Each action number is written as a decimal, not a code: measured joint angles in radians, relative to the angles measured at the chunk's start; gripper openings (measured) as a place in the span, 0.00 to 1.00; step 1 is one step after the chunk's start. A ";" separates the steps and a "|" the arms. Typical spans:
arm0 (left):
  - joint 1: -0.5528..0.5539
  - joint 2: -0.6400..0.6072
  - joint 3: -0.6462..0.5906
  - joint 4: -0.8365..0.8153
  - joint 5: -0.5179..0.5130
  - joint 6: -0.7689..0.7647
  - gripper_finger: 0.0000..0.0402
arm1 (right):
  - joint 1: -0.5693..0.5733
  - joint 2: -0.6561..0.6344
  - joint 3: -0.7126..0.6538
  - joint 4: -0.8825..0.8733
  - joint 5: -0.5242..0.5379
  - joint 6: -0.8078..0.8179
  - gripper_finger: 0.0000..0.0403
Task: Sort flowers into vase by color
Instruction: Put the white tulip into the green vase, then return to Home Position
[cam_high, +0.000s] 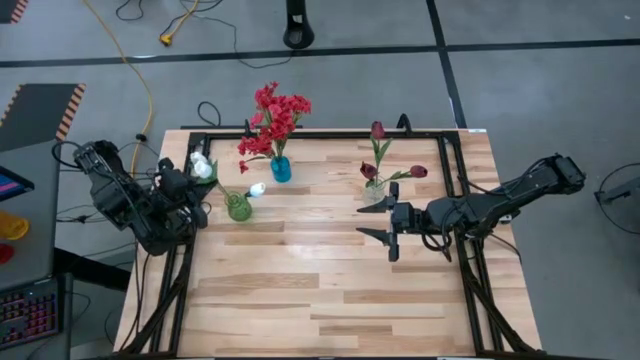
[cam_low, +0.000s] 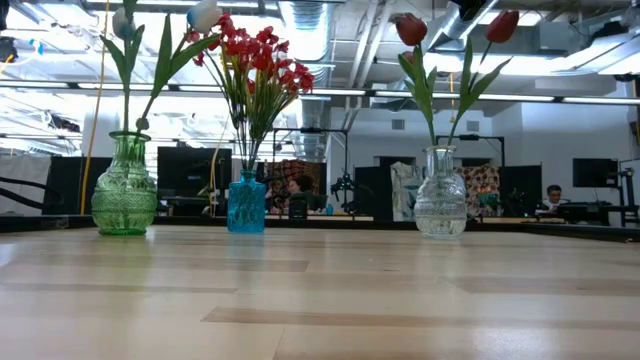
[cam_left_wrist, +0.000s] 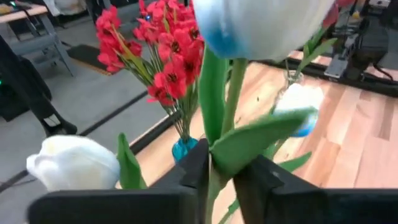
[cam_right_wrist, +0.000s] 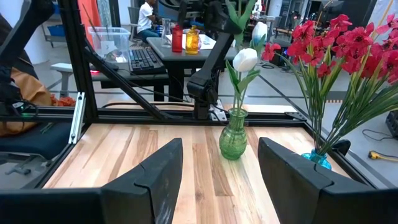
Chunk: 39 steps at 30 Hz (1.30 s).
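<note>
Flowers stand in three vases across the upper middle of the table (cam_high: 330, 290) in the high view: red blossoms (cam_high: 274, 117) in the blue vase (cam_high: 281, 169), maroon tulips (cam_high: 378, 131) in the clear vase (cam_high: 374, 192), white tulips (cam_high: 201, 165) in the green vase (cam_high: 238, 207). Left tool (cam_high: 192, 182) sits at centre left beside the green vase, fingers pinched close around a white tulip's green stem (cam_left_wrist: 231, 93). Right tool (cam_high: 382, 227) hovers right of centre, just below the clear vase, fingers spread wide and empty.
</note>
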 joint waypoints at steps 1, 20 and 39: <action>0.000 0.000 0.000 0.000 0.007 0.000 0.15 | 0.000 0.000 0.000 0.000 0.000 0.001 0.58; 0.000 -0.022 0.000 -0.001 0.485 -0.035 0.33 | -0.001 -0.002 0.000 0.009 0.000 0.001 0.58; -0.024 -0.006 -0.535 1.185 0.408 0.507 0.01 | 0.016 -0.261 -0.001 -0.267 -0.002 -0.006 0.04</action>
